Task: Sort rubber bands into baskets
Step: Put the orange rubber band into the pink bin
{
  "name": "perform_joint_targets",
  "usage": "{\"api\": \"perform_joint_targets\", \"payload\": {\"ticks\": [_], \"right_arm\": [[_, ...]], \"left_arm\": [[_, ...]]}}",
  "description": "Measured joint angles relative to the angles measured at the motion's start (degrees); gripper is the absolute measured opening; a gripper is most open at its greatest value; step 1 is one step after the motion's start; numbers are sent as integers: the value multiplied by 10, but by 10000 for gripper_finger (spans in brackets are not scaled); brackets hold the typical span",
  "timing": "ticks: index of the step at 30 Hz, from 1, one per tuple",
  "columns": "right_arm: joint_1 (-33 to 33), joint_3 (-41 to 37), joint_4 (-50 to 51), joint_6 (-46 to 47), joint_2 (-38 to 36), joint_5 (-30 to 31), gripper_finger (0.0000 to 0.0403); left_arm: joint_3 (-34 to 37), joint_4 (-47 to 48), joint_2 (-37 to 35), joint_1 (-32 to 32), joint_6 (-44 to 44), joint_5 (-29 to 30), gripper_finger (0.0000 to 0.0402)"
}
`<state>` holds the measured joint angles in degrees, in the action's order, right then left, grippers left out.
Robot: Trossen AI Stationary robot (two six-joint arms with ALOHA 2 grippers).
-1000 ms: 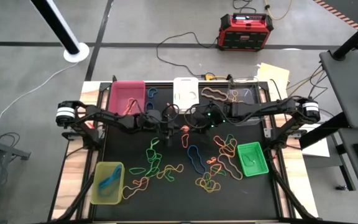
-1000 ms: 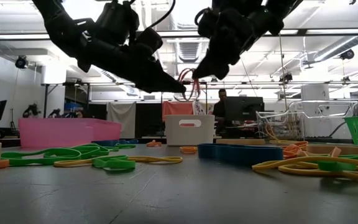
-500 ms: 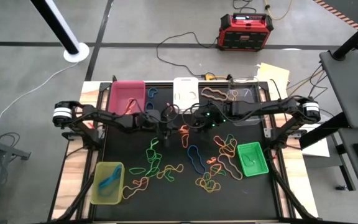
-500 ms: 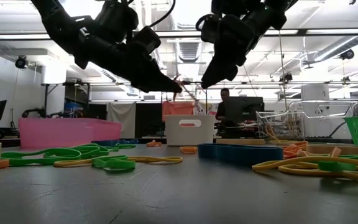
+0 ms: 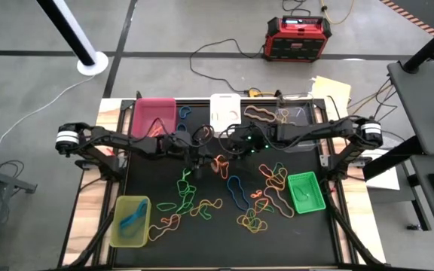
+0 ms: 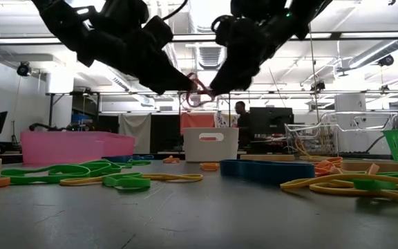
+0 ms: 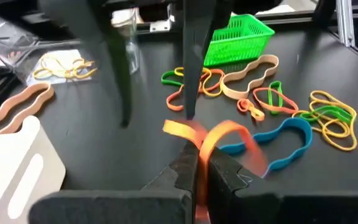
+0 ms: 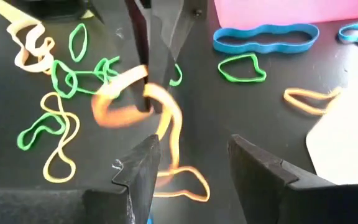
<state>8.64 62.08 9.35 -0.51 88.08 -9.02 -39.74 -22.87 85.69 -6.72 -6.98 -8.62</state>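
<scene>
Left gripper [image 7: 199, 167] pinches thin floppy orange rubber band [image 7: 219, 132] mid-air, in front of white rectangular plastic basket [image 5: 225, 111]; right gripper [image 8: 188, 165] facing it, fingers spread, likely just released for handover; band hangs clear for carrying.

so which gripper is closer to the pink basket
Left. The left gripper hangs just right of the pink basket, shut on an orange band. The right gripper is open, farther right.
</scene>
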Motion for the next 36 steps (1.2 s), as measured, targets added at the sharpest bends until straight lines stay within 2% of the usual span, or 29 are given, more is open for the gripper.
{"api": "perform_joint_targets", "payload": {"ticks": [4,7,9,13,14,24,31,34,36], "right_arm": [[0,0,-25,-5,26,0,179],[0,0,-19,-5,36,0,156],[0,0,-14,-6,37,0,124],[-1,0,-1,-35,31,1,30],[-3,0,-1,-39,29,1,22],[-4,6,65,-42,4,9,9],[-3,30,190,-25,-7,122,9],[-4,33,207,-19,-7,143,9],[-2,33,214,-4,-7,153,12]], "left_arm": [[0,0,-2,0,0,-1,0],[0,5,-3,0,1,-4,0],[0,9,-4,0,2,-4,0],[0,20,-5,0,2,-4,0],[0,21,-5,0,2,-4,0],[0,36,-6,0,4,8,2],[0,61,-19,0,6,21,2],[0,66,-31,-1,7,28,6],[0,83,-44,-1,6,64,13]]}}
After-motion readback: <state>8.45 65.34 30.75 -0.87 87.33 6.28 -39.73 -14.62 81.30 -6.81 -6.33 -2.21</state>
